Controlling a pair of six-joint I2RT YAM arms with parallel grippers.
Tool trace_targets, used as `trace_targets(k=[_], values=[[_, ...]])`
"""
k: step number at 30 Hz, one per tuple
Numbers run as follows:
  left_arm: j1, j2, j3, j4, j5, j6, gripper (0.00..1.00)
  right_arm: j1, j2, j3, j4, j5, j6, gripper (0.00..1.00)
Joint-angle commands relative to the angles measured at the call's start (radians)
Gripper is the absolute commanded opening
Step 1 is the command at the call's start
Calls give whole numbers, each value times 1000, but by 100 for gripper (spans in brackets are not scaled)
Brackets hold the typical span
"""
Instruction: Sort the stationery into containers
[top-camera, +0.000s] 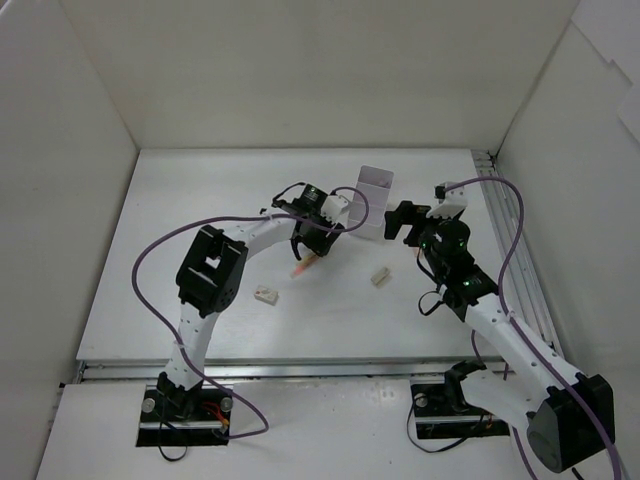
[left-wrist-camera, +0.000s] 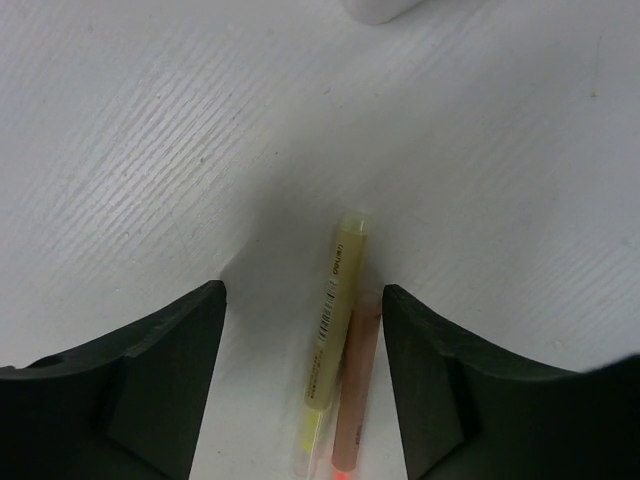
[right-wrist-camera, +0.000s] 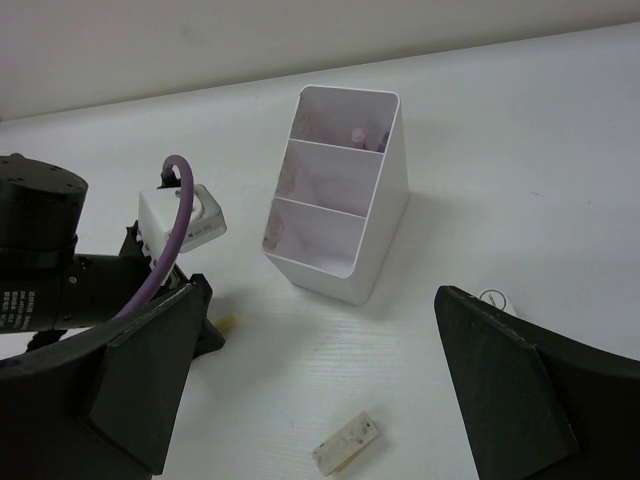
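A yellow-green pen (left-wrist-camera: 331, 330) and a red-orange pen (left-wrist-camera: 355, 385) lie side by side on the table. My left gripper (left-wrist-camera: 302, 292) is open and low over them, one finger on each side, touching neither. In the top view the left gripper (top-camera: 313, 246) hides only the far ends of the pens (top-camera: 303, 267). The white three-compartment container (right-wrist-camera: 388, 205) stands upright just beyond, with a pink piece (right-wrist-camera: 357, 133) in its far compartment. A beige eraser (right-wrist-camera: 345, 443) lies below my open, empty right gripper (right-wrist-camera: 320, 290). The yellow pen's tip (right-wrist-camera: 230, 322) peeks out by the left gripper.
A second beige eraser (top-camera: 265, 294) lies left of the pens, the first one (top-camera: 380, 276) between the arms. The container (top-camera: 375, 181) is between both grippers, my right gripper (top-camera: 405, 222) beside it. White walls enclose the table; a rail (top-camera: 520, 270) runs along the right edge.
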Motion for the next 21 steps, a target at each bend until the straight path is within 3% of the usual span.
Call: trace_targets(k=[1,7,14,21], values=[[-30,-45,-24,52,-93,-19,57,4,-21,4,58,-8,11,98],[-71,-3,-10,51,-196,-25,38,1,-24,1,54,-9,14,98],[-71,-1,-7,55,-202,-41,1,2,-35,-2,54,-1,14,98],[-61,-33,-2,92,-236,-47,0,2,-35,0,54,-8,16,98]])
